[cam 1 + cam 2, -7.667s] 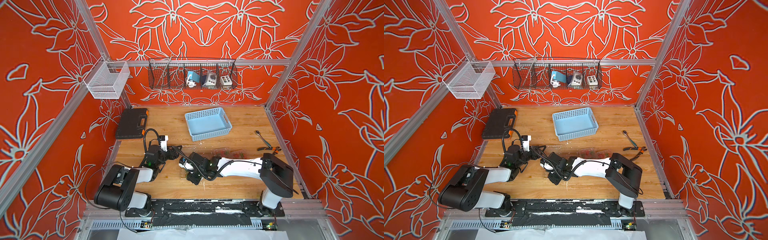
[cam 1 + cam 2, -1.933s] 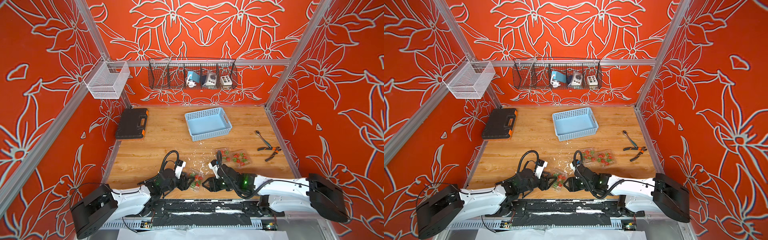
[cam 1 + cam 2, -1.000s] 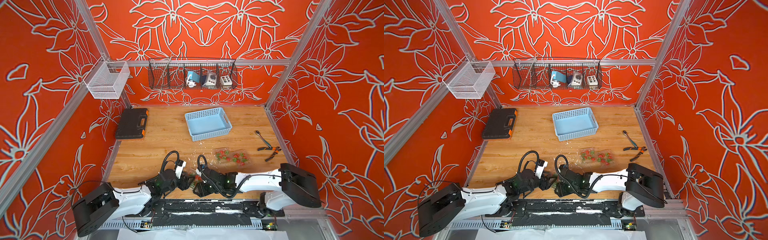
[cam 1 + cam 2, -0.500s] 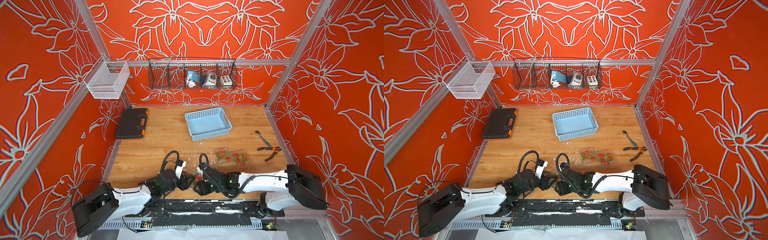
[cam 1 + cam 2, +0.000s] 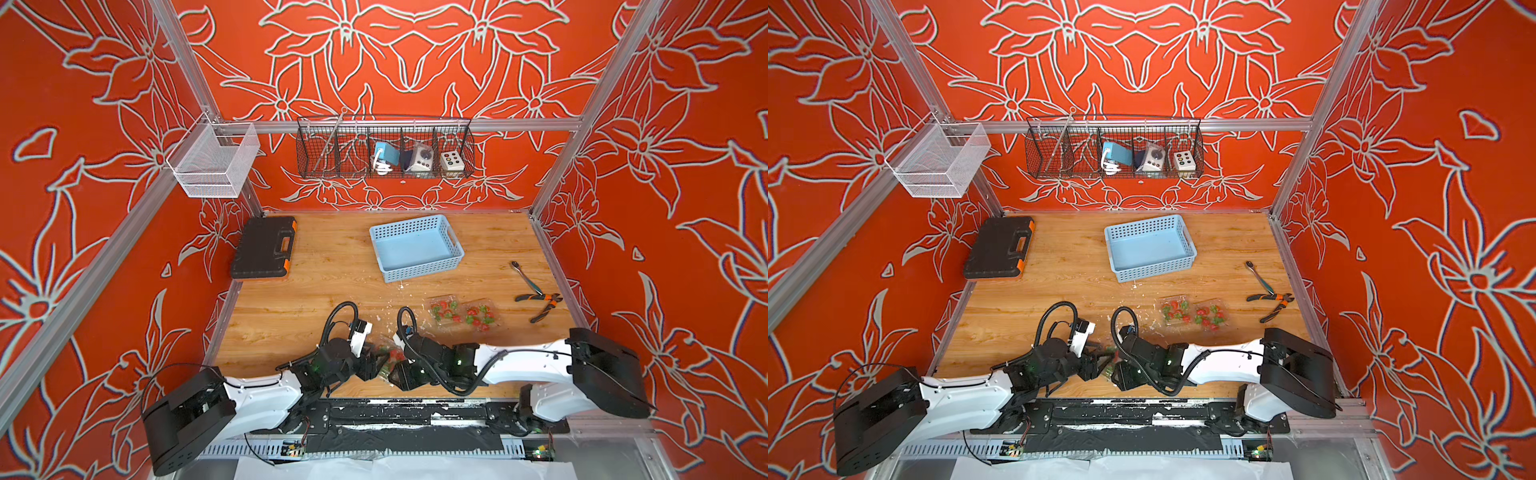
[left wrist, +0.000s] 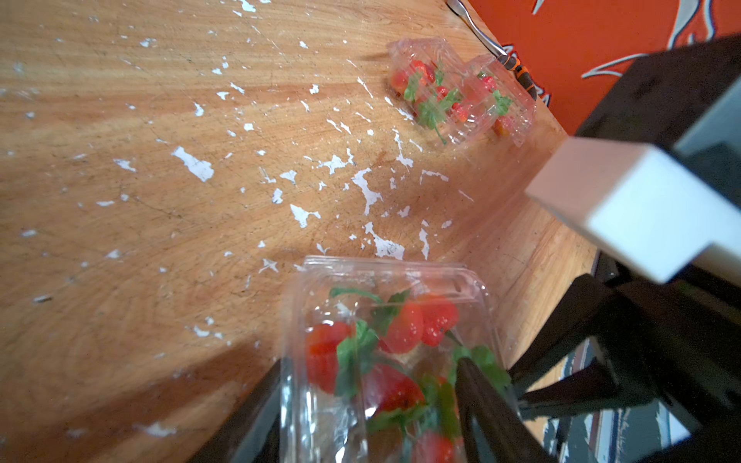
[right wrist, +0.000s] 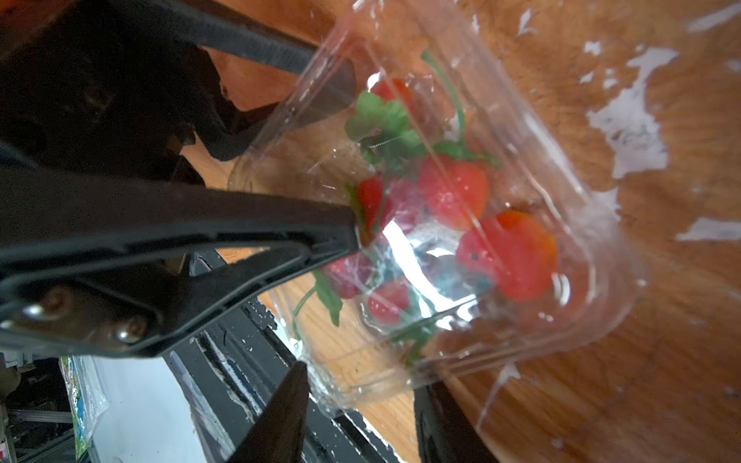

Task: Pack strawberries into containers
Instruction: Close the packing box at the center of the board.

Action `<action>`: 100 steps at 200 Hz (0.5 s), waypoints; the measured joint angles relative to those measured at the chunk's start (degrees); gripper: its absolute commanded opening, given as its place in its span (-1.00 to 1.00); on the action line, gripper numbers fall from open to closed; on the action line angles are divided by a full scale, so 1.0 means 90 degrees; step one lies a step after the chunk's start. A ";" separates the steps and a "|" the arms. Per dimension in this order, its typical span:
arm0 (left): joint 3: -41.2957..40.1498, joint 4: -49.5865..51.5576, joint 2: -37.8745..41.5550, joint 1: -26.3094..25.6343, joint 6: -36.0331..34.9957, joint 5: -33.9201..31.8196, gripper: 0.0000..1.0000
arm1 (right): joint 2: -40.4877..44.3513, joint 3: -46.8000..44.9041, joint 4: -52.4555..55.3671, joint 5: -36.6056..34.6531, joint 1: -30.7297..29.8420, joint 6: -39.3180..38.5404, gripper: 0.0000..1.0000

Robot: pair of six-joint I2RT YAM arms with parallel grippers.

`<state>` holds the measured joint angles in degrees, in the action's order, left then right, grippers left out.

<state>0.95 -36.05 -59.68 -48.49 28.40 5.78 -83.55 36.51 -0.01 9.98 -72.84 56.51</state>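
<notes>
A clear container (image 6: pixel 385 280) of red strawberries (image 6: pixel 405 324) sits near the table's front edge, seen in both top views (image 5: pixel 386 357) (image 5: pixel 1109 365). My left gripper (image 6: pixel 369 368) is shut across its width, one finger (image 7: pixel 240 224) on each long side. My right gripper (image 7: pixel 361 385) faces it from the right, its jaws either side of the container's (image 7: pixel 521 140) near corner. Whether they press on it does not show. Several berries (image 7: pixel 513 252) lie inside. Two more closed containers (image 5: pixel 446 311) (image 5: pixel 480 318) with strawberries lie to the right.
A light-blue basket (image 5: pixel 415 249) stands mid-back and a black tool case (image 5: pixel 264 247) at the back left. Pliers (image 5: pixel 540 301) and a wrench (image 5: pixel 525 278) lie at the right edge. White flecks dot the wooden table (image 5: pixel 291 307). The black front rail (image 5: pixel 395 415) runs just in front of both grippers.
My right gripper has come in from the right to the held container's end and its jaws have narrowed. The left gripper has kept its hold in place.
</notes>
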 measured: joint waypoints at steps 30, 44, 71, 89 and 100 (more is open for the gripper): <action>0.0000 -0.0002 0.0007 0.0000 -0.0002 -0.0039 0.24 | -0.0087 0.0034 -0.0053 0.0066 0.0007 0.0000 -0.14; 0.0000 -0.0002 0.0007 0.0000 -0.0002 -0.0044 0.24 | -0.0092 0.0036 -0.0056 0.0070 0.0010 0.0000 -0.14; 0.0000 -0.0007 0.0007 0.0000 0.0000 -0.0044 0.24 | -0.0104 0.0036 -0.0075 0.0075 0.0010 0.0005 -0.19; 0.0000 -0.0024 0.0005 0.0000 0.0000 -0.0056 0.24 | -0.0158 0.0039 -0.0080 0.0109 0.0010 0.0012 -0.22; 0.0000 -0.0049 0.0005 0.0000 0.0000 -0.0056 0.24 | -0.0177 0.0046 -0.0107 0.0129 0.0010 0.0012 -0.23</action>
<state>0.95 -36.49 -59.64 -48.49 28.40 5.28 -85.14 36.93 -0.97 11.14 -72.75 56.62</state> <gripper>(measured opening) 0.621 0.391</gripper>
